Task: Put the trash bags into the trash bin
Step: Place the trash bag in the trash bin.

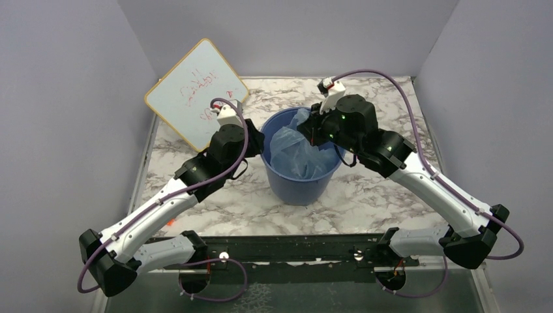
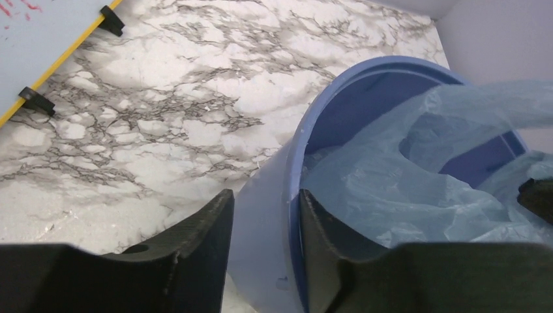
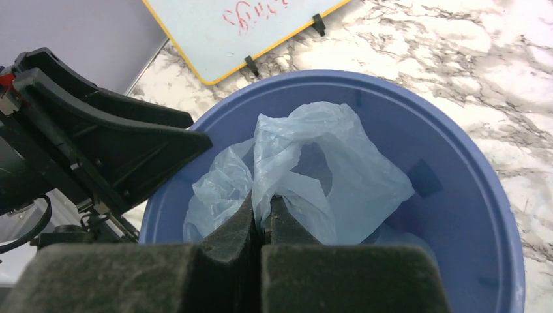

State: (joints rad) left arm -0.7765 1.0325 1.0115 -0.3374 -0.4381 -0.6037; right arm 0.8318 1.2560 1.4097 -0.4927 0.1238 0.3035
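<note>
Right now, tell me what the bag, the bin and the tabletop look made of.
The bin: solid blue plastic, smooth, slightly matte, likely moulded. The bag: thin plastic film, light blue, translucent; it crinkles and the bin shows through. The tabletop: white with grey veins like marble; real stone or a printed sheet, cannot tell.

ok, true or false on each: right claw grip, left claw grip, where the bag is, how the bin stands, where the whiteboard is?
1. The right claw is shut on the trash bag. True.
2. The left claw is shut on the bag too. False: it is open, its fingers astride the rim of the trash bin, one outside and one inside.
3. The bag lies outside the bin. False: it sits in the bin's mouth, with its top pinched by the right claw.
4. The bin stands upright. True.
5. The whiteboard is inside the bin. False: it stands on the table, behind the bin on the left.
</note>
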